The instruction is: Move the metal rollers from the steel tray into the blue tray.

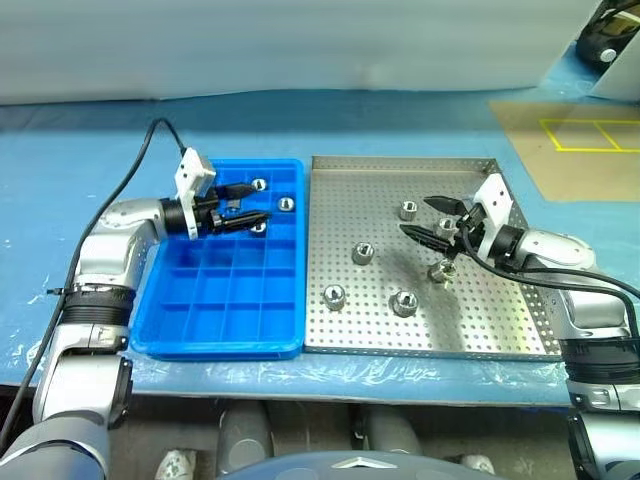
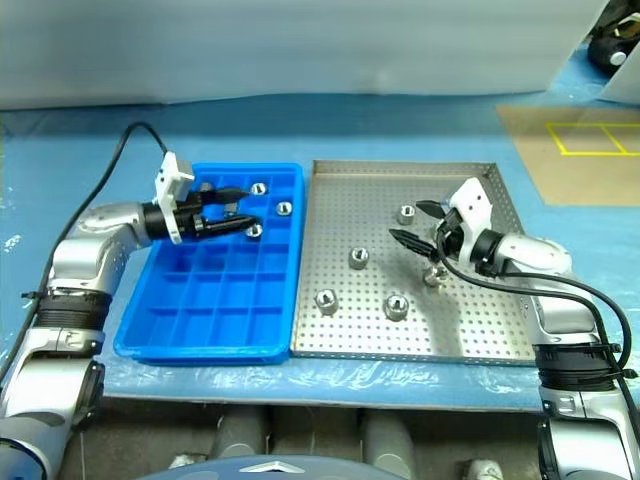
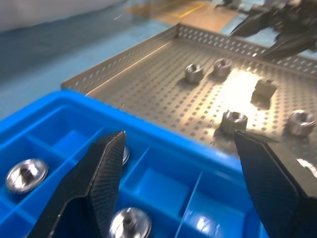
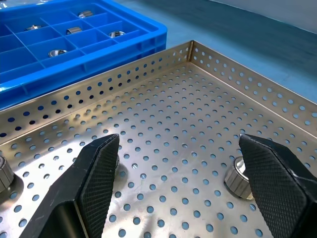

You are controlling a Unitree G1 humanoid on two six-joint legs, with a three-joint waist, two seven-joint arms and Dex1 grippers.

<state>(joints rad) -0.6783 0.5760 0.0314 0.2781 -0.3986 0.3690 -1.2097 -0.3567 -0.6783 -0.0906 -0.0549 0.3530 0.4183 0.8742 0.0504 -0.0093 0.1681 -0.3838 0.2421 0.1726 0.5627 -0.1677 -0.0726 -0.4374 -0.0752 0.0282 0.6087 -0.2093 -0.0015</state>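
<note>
I see the large square perforated grey steel tray (image 1: 480, 300) on a pale blue table sheet (image 1: 60, 160), with a tan floor mat (image 1: 570, 150) marked in yellow beyond its far right corner. Six small shiny metal rollers (image 1: 363, 253) lie in it. The bright blue compartmented plastic tray (image 1: 220, 310) touches its left rim, holding more. My left gripper (image 1: 243, 206) hangs spread and empty over that blue tray; my right gripper (image 1: 432, 220) is spread over the steel tray.

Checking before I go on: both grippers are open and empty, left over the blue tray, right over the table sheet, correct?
Not quite. The right gripper is over the steel tray, as the left eye view shows. The left gripper, open and empty, is over the blue tray.
</note>
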